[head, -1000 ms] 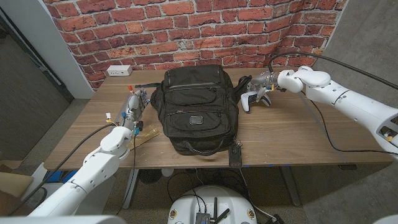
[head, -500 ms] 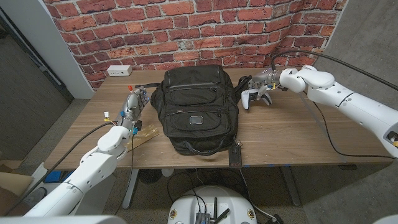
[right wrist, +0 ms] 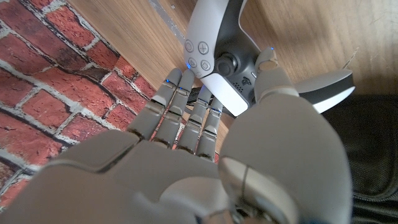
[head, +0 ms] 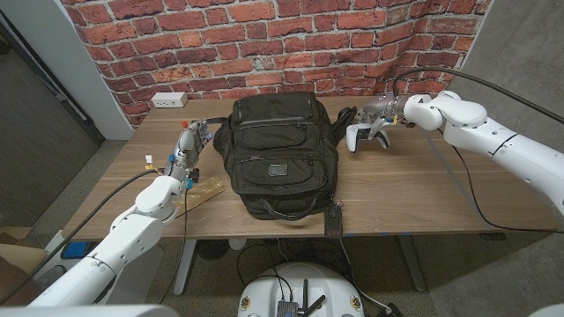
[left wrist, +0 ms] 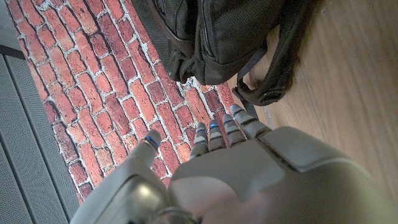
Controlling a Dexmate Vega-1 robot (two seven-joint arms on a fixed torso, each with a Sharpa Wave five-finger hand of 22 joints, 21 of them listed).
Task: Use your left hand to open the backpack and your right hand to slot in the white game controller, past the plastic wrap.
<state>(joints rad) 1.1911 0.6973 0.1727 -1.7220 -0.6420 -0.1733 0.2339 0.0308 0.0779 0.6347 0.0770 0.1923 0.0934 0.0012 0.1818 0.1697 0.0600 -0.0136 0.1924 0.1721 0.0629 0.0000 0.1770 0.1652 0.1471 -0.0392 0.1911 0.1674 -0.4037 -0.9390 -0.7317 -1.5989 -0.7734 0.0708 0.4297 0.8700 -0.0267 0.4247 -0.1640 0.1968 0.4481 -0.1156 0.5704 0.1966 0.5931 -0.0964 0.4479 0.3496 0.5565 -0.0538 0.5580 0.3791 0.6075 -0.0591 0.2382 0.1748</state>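
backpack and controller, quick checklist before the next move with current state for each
1. Right hand grips the white game controller, thumb and fingers on it: ok.
2. Controller lifted clear of the table: cannot tell.
3. Backpack opened: not ok, it lies closed.
4. Left hand on the backpack: not ok, it stands beside it, apart.
5. Plastic wrap located: cannot tell, hidden while the bag is closed.
6. Path from controller to backpack free: ok, nothing between them but the strap.
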